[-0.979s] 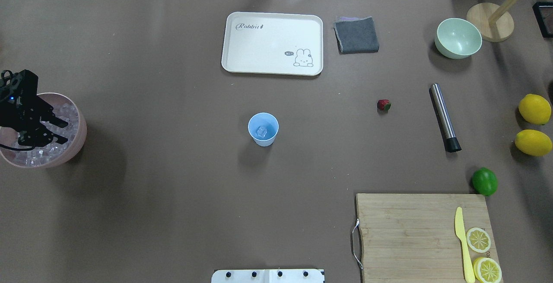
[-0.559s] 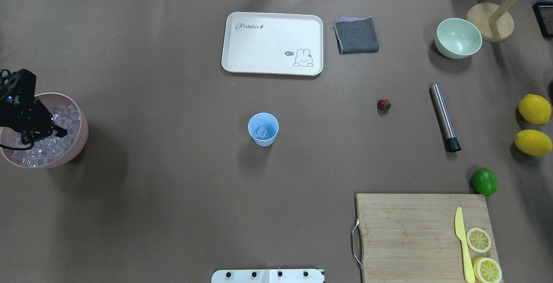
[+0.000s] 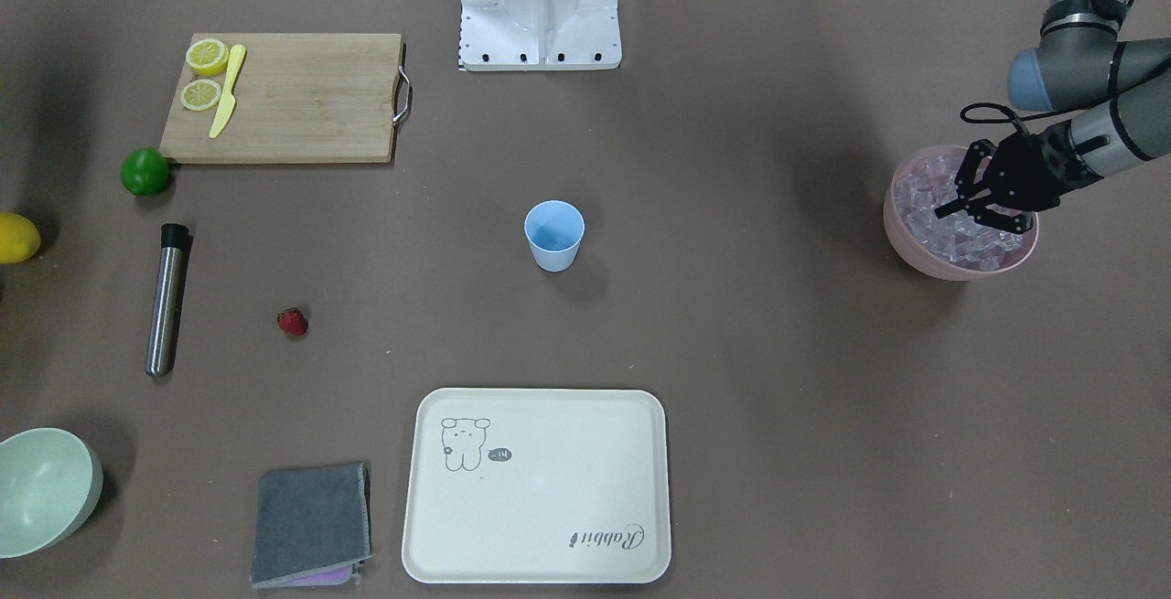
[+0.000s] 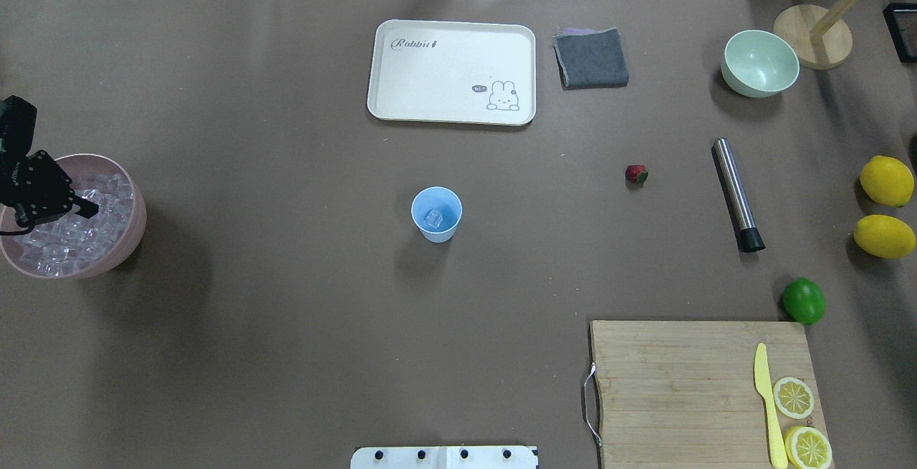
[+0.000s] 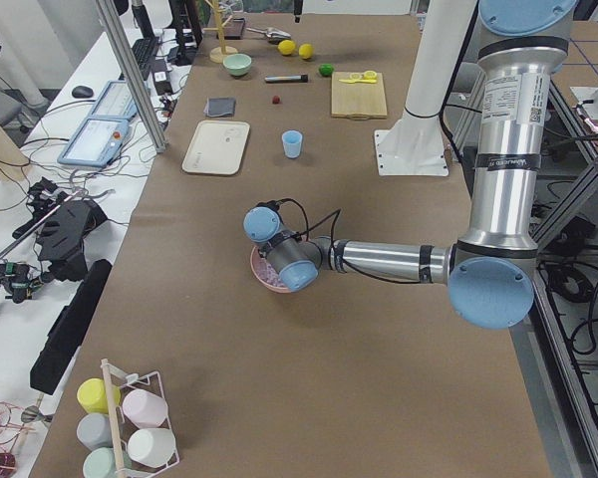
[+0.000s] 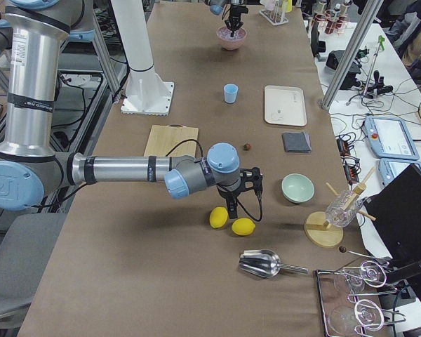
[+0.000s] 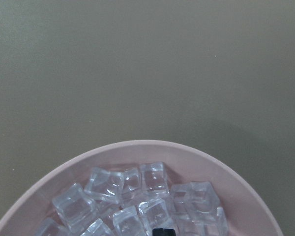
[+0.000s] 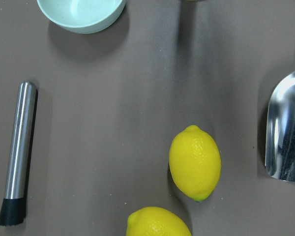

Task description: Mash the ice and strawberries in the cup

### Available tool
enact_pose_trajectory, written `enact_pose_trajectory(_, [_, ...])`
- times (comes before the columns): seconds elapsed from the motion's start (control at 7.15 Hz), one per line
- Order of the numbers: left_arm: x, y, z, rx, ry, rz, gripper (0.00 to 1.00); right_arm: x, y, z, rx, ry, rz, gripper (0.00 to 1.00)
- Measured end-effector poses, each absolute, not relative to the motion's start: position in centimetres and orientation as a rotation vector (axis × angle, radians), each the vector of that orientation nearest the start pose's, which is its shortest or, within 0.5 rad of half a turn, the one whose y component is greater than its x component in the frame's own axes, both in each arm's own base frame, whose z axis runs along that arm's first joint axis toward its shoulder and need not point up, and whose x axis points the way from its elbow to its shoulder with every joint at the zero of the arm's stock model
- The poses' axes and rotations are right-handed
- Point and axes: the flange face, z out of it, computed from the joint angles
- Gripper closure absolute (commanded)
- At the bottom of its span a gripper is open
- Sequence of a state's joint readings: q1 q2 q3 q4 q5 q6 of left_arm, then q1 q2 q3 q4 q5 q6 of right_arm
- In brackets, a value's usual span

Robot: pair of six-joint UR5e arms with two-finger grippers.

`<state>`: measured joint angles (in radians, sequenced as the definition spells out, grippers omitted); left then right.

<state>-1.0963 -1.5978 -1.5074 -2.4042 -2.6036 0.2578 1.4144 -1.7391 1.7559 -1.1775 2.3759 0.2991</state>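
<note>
The light blue cup (image 4: 436, 213) stands upright mid-table, with one clear ice cube (image 4: 433, 219) inside it. More ice (image 4: 68, 236) fills the pink bowl (image 4: 136, 225) at the left edge. My left gripper (image 4: 84, 208) hangs over that ice with its fingers shut. The left wrist view shows one black tip (image 7: 163, 231) among the cubes (image 7: 137, 196), and I cannot tell whether a cube is pinched. The strawberry (image 4: 636, 174) lies alone right of the cup. My right gripper (image 6: 233, 209) hovers above the lemons at the far right, and it is wide open.
A steel muddler (image 4: 737, 193) lies right of the strawberry. Beyond it are two lemons (image 4: 887, 180) and a lime (image 4: 804, 301). A cutting board (image 4: 673, 383) with a knife and lemon slices is front right. At the back are a tray (image 4: 451, 71), a grey cloth (image 4: 591, 59) and a pale green bowl (image 4: 759, 63).
The left gripper's fingers were spread over the ice a second ago and have since closed together. The gripper has risen a little over the ice.
</note>
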Motion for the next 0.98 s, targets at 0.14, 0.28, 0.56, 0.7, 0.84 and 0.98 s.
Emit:
enact_pose_trajectory(0.14, [18.8, -47.4, 57.0, 0.646, 1.085, 1.042, 0.06, -0.8, -44.4, 59.9, 0.197, -0.860, -0.031, 0.00])
enact_pose_trajectory(0.28, [18.5, -47.2, 57.6, 0.646, 1.063, 1.034, 0.06, -0.8, -44.4, 60.0, 0.195, -0.859, -0.030, 0.00])
enact_pose_trajectory(0.56, [18.2, -46.6, 58.4, 0.644, 1.039, 1.026, 0.05, -0.8, -44.4, 60.0, 0.196, -0.860, -0.031, 0.00])
enact_pose_trajectory(0.7, [18.1, -46.2, 58.7, 0.646, 1.038, 1.027, 0.05, -0.8, -44.4, 59.9, 0.197, -0.861, -0.032, 0.00])
enact_pose_trajectory(0.84, [18.1, -46.0, 58.8, 0.648, 1.038, 1.028, 0.05, -0.8, -44.4, 59.8, 0.199, -0.861, -0.033, 0.00])
enact_pose_trajectory(0.98, [18.1, -45.9, 58.8, 0.649, 1.039, 1.029, 0.05, -0.8, -44.4, 59.8, 0.199, -0.861, -0.034, 0.00])
